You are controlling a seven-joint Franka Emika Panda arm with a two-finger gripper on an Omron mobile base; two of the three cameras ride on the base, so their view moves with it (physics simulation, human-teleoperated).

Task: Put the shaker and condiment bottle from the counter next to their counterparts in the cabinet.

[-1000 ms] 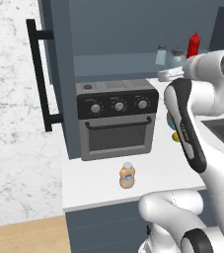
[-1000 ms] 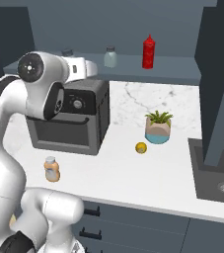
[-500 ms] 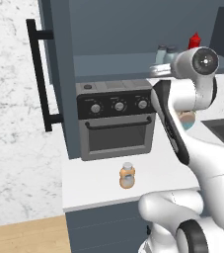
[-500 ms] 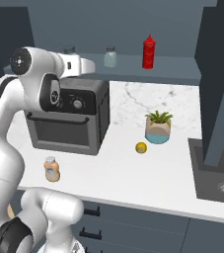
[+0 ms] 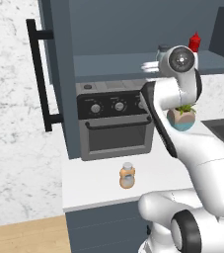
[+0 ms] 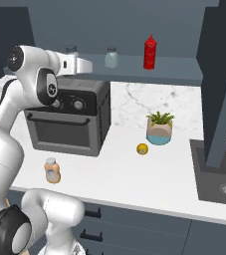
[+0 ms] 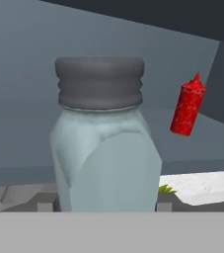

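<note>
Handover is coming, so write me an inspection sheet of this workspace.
Surface: counter, white; orange bottle stands before the oven.
Job's things: shaker and red bottle on the cabinet shelf; second shaker at the gripper.
Clutter: plant, yellow fruit.
Grippers: gripper at shelf height, at the second shaker; jaws' state unclear.
Cables: nothing seen.
Surroundings: sink; cabinet door open.

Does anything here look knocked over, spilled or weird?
Nothing is spilled or toppled. The orange condiment bottle stands upright alone on the counter, and the lemon lies loose near the potted plant.
</note>
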